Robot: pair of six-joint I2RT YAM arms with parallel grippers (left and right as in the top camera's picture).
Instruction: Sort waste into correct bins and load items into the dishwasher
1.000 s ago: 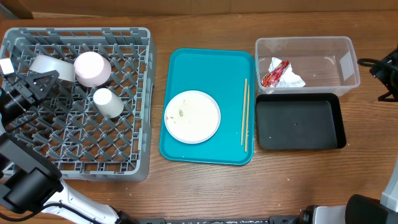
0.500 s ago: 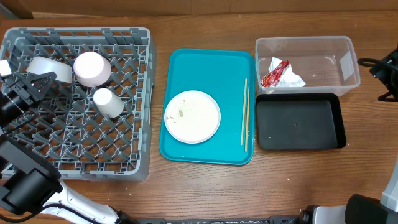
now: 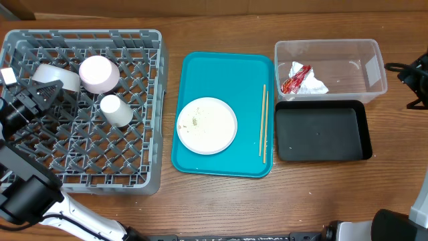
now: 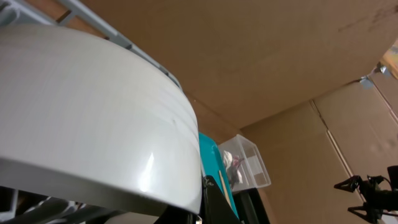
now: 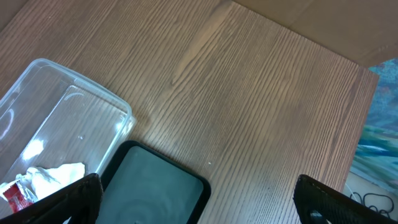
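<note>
Left gripper (image 3: 47, 90): beside white bowl (image 3: 48, 72), rack (image 3: 134, 161) 10 o'clock; jaws shut.
Right gripper (image 5: 199, 198): jaws wide apart, empty.

teal tray (image 3: 200, 73), grey rack (image 3: 144, 134)

Two cups (image 3: 99, 73), one bowl (image 3: 47, 73), one plate (image 3: 206, 125), two chopsticks (image 3: 263, 124), two bins (image 3: 321, 134).
</note>
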